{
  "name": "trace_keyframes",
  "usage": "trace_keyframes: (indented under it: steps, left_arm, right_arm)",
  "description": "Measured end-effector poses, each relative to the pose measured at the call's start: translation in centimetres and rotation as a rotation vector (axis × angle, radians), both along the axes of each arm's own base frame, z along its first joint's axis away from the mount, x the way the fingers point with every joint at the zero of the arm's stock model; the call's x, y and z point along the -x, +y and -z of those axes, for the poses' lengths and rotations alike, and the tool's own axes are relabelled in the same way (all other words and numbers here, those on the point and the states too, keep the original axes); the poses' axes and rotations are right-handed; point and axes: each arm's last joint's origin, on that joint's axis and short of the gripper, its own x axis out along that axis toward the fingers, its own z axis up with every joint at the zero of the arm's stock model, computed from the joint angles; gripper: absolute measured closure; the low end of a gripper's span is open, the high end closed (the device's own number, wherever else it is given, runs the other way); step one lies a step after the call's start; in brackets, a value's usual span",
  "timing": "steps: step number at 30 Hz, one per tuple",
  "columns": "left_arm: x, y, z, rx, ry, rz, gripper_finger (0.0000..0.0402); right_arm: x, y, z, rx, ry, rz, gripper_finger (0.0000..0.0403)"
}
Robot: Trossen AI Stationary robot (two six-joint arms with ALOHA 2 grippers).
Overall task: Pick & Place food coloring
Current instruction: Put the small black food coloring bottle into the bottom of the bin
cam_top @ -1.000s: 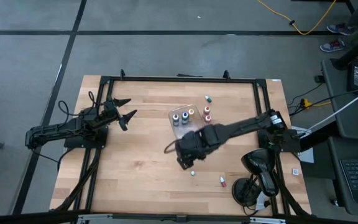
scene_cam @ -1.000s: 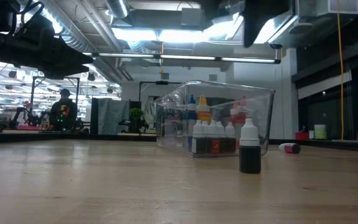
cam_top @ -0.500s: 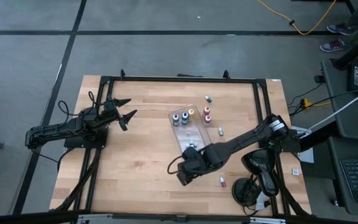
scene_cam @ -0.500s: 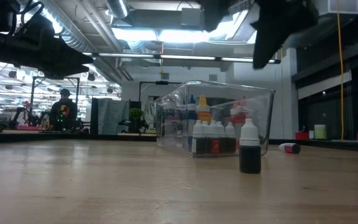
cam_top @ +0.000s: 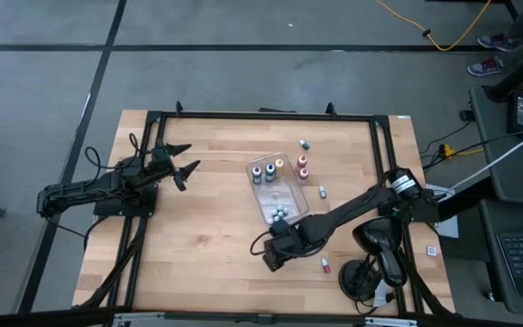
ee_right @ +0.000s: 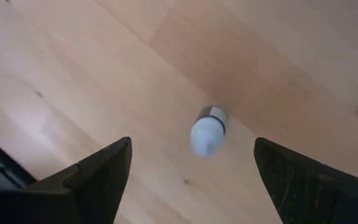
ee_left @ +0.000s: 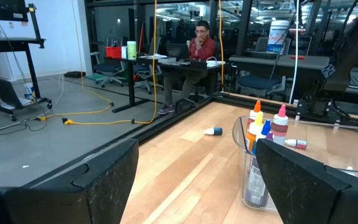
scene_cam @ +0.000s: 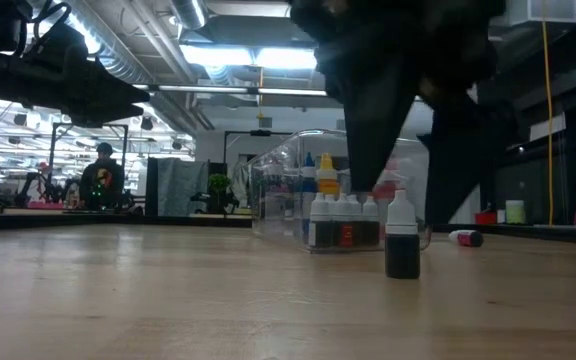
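Observation:
A tiny dark food coloring bottle [scene_cam: 401,243] with a white cap stands upright on its base on the wood. The right wrist view shows this bottle [ee_right: 208,130] from above. My right gripper [scene_cam: 396,170] is open over it, one finger on each side, touching nothing. In the high view my right gripper [cam_top: 276,254] hides the bottle. Several more bottles stand in the clear tray [cam_top: 287,193]. Three others lie loose: one [cam_top: 304,143] beyond the tray, one [cam_top: 322,192] at its right, one [cam_top: 325,265] near the near edge. My left gripper [cam_top: 180,162] waits open at the table's left.
The clear tray [scene_cam: 268,190] stands just behind the dark bottle, with its bottles in two groups. A black frame [cam_top: 261,116] borders the table. Bare wood [cam_top: 198,236] lies left of my right gripper. A person sits in the room beyond, seen in the left wrist view.
My right gripper moved from beside the tray toward the table's near edge. It came down over the standing dark bottle, and its open fingers now flank it. The bottle has not moved.

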Motion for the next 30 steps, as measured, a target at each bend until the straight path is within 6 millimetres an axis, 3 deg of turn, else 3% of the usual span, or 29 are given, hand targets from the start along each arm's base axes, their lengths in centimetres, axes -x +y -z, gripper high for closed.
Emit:
trace_keyframes:
  steps: [10, 22, 30]
  left_arm:
    - [0.0, 0.0, 0.0, 0.0, 0.0, 0.0, 0.0082]
    - [0.0, 0.0, 0.0, 0.0, 0.0, 0.0, 0.0082]
    - [0.0, 0.0, 0.0, 0.0, 0.0, 0.0, 0.0082]
  right_arm:
    - [0.4, -0.2, 1.3, 0.012, -0.014, -0.055, 0.0073]
    - [0.1, -0.2, 1.3, 0.014, -0.045, -0.097, 0.0166]
    - [-0.2, -0.8, 1.3, 0.021, -0.05, -0.093, 0.02]
